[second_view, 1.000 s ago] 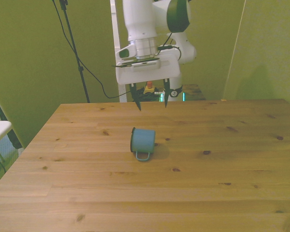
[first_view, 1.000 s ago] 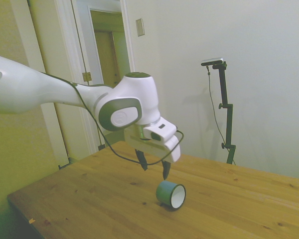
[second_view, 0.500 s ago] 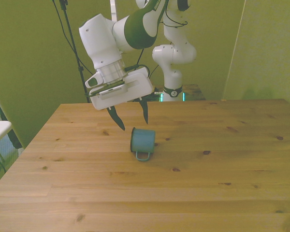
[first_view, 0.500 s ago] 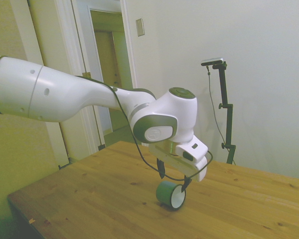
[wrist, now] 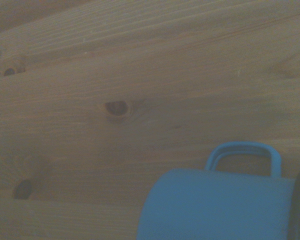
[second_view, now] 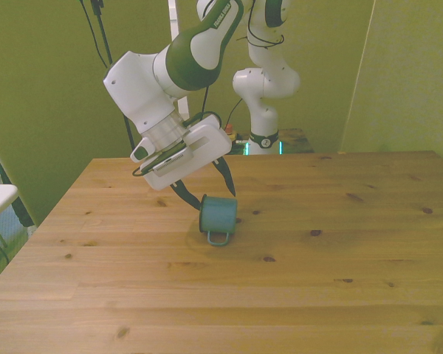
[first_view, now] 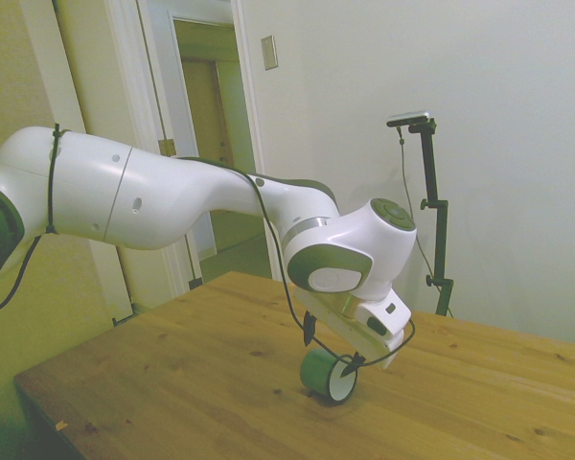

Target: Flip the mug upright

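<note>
Dim, yellow-green cast throughout; wrist view blurred.

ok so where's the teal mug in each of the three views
Side view: the teal mug lies on its side on the wooden table, low centre, white opening facing the camera, under the pincer.
Front view: centre, handle toward the camera, beside the pincer's fingertips.
Wrist view: large and blurred at one corner, handle showing.
Shared landmark: the mug's loop handle, seen in front and wrist views.
</note>
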Robot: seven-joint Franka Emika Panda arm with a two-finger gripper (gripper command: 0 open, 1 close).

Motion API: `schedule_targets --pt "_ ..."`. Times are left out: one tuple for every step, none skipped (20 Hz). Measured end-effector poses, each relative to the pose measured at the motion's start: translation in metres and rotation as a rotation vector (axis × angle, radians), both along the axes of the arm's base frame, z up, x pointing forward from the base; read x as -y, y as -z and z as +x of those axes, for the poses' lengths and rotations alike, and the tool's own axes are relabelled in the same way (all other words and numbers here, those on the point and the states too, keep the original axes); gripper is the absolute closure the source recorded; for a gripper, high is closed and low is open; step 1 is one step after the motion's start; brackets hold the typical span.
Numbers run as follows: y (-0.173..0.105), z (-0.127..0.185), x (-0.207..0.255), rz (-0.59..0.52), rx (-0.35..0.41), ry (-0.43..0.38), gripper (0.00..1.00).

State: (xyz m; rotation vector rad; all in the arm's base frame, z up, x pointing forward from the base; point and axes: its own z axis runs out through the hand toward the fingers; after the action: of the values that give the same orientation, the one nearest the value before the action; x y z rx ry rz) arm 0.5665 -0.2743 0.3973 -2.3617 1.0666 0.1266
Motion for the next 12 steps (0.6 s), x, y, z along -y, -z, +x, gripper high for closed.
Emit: schedule_targets --pt "0.002 0.001 -0.001 0.020 -0.003 -0.008 0.00" --pt "0.003 0.002 -0.002 0.036 -0.005 -0.013 0.00" --pt "0.004 0.003 -0.003 0.048 -0.008 -0.018 0.00" --pt "0.006 0.004 -0.005 0.061 -0.011 -0.023 0.00" --pt "0.006 0.006 -0.006 0.074 -0.013 -0.028 0.00" --pt "0.007 0.007 -0.008 0.091 -0.014 -0.033 0.00" --pt "0.008 0.009 -0.010 0.106 -0.018 -0.038 0.00" --pt "0.010 0.010 -0.011 0.119 -0.022 -0.041 0.00" --pt "0.012 0.012 -0.011 0.132 -0.028 -0.045 0.00" --pt "0.016 0.013 -0.011 0.143 -0.035 -0.048 0.00" --pt "0.019 0.014 -0.011 0.152 -0.039 -0.048 0.00" --pt "0.022 0.016 -0.010 0.163 -0.044 -0.048 0.00"
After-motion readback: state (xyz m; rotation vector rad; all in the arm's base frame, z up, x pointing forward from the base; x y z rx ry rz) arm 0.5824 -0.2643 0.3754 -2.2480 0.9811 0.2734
